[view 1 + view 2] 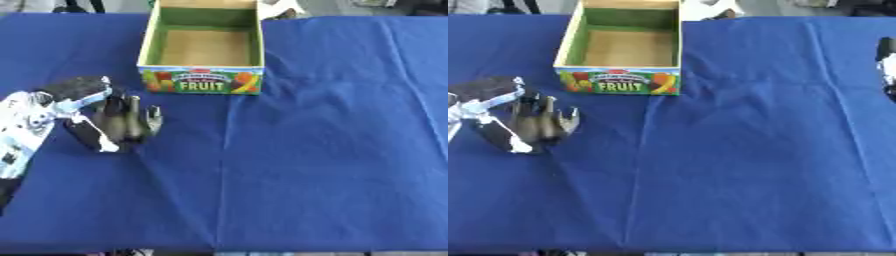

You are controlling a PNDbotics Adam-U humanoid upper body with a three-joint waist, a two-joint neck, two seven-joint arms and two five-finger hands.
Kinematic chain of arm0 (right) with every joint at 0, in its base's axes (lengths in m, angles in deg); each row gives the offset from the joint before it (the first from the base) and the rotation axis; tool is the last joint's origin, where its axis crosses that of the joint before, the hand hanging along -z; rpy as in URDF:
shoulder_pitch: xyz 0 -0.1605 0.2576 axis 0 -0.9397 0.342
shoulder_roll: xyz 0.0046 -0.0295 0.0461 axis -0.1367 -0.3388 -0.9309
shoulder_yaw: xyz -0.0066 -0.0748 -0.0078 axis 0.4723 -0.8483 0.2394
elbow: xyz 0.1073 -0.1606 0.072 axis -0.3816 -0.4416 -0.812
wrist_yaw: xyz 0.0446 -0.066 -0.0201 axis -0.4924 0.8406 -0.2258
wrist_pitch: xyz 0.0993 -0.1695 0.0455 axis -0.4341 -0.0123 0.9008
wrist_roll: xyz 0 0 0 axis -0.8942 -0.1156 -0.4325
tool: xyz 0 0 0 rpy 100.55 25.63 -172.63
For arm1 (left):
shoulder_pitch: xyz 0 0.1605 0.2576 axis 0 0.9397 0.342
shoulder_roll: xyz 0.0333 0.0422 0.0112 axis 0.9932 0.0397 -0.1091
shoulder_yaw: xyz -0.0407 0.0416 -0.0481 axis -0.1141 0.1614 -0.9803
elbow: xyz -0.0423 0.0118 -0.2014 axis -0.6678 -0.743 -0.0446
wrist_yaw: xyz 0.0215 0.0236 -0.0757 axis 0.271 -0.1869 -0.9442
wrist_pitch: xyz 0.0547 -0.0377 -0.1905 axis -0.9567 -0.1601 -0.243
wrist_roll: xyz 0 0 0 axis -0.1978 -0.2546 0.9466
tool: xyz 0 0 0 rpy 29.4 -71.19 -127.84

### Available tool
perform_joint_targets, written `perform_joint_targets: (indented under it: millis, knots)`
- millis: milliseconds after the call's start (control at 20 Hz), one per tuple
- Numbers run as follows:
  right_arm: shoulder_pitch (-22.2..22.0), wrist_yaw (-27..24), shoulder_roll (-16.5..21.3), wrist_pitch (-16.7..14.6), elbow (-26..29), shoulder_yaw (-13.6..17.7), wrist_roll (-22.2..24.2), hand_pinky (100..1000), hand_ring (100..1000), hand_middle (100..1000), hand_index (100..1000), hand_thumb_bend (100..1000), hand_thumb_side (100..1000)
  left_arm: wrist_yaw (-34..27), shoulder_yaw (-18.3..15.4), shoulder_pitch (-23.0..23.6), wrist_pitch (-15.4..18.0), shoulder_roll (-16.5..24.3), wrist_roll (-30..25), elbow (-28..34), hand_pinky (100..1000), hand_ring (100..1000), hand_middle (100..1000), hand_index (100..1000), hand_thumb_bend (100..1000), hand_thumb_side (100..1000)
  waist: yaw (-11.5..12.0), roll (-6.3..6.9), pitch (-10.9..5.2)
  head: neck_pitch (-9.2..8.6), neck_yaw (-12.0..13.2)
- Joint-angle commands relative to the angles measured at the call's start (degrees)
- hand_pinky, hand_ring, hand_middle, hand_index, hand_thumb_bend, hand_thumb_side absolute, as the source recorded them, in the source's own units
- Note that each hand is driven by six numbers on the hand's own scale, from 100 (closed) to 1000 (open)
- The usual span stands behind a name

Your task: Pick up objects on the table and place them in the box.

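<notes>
Judging by the open cardboard box [202,50] with green inner walls and a printed "FRUIT" panel on its front, the task looks either barely started or nearly over: its tan floor shows bare, with nothing visibly lying in it. The box stands at the far middle of the counter [332,150], which is covered by a blue cloth.

Nearer than the box and off to its left, the robot's left hand [122,120] is down at the cloth, its dark fingers pointing toward the box and partly curled, not lying straight. Between the palm and the thumb side there is a dark shape with white patches that cannot be made out; it may be part of the hand or a small thing under it, and the pictures do not settle which. No grasp on anything can be confirmed.

The right hand [886,67] shows only as a dark and white sliver at the edge, well to the right of the box; whether its fingers are open cannot be told.

Apart from that, no loose object is visible on the cloth around the box, so what is left to be picked up is unclear.
</notes>
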Motion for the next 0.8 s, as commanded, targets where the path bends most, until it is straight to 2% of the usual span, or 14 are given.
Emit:
perform_joint_targets:
  millis: [50, 300, 550, 800]
  knots:
    - [0.43, 0.15, 1.06, 0.01, 0.46, 0.59, -0.08, 570, 693, 663, 796, 318, 268, 0.76, -0.69, -0.35, -0.94, 1.13, 2.46, 0.38, 424, 364, 334, 446, 305, 100, -0.01, -0.11, -0.81, -0.46, 0.03]
    - [0.38, 0.19, 1.08, 0.08, 0.44, 0.61, -0.10, 570, 693, 663, 796, 322, 273, 1.59, -1.34, -0.70, -1.31, 1.62, 4.50, 1.69, 403, 325, 285, 401, 255, 100, -0.09, -0.09, -0.90, -0.41, 0.00]
    - [0.21, 0.25, 1.12, 0.11, 0.40, 0.65, -0.13, 571, 693, 663, 795, 324, 275, 2.39, -1.82, -1.47, -1.04, 3.06, 4.42, 3.61, 413, 326, 283, 398, 261, 100, -0.21, -0.01, -1.08, -0.29, -0.08]
    - [0.07, 0.26, 1.23, 0.12, 0.35, 0.66, -0.11, 571, 694, 663, 796, 327, 275, -0.88, -1.94, -2.89, -0.84, 6.04, 2.65, 4.95, 419, 329, 284, 400, 269, 100, -0.43, 0.17, -1.33, -0.16, -0.16]
